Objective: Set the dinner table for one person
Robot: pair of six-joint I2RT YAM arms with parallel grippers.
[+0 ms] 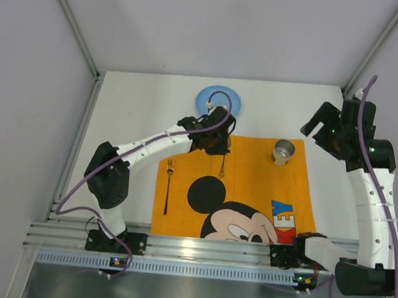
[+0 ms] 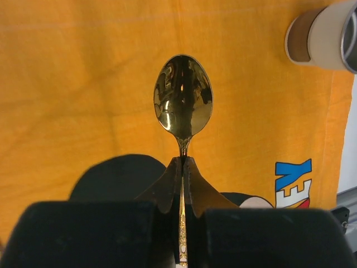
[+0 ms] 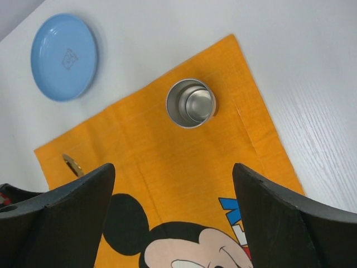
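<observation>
The white dinner table (image 1: 136,109) carries an orange Mickey Mouse placemat (image 1: 251,185). My left gripper (image 1: 217,142) is shut on the handle of a gold spoon (image 1: 222,166) over the placemat's far middle. In the left wrist view the jaws (image 2: 183,159) pinch the handle just below the bowl (image 2: 183,97). A gold fork (image 1: 169,185) lies along the placemat's left edge. A metal cup (image 1: 282,151) stands on its far right corner. A blue plate (image 1: 210,96) sits on the table beyond the placemat, partly hidden by the left arm. My right gripper (image 1: 317,124) is open and empty, raised right of the cup.
The right wrist view shows the cup (image 3: 191,103), the plate (image 3: 63,57) and the open gripper (image 3: 173,167) above the placemat (image 3: 167,162). White walls enclose the table on three sides. A metal rail (image 1: 190,249) with the arm bases runs along the near edge.
</observation>
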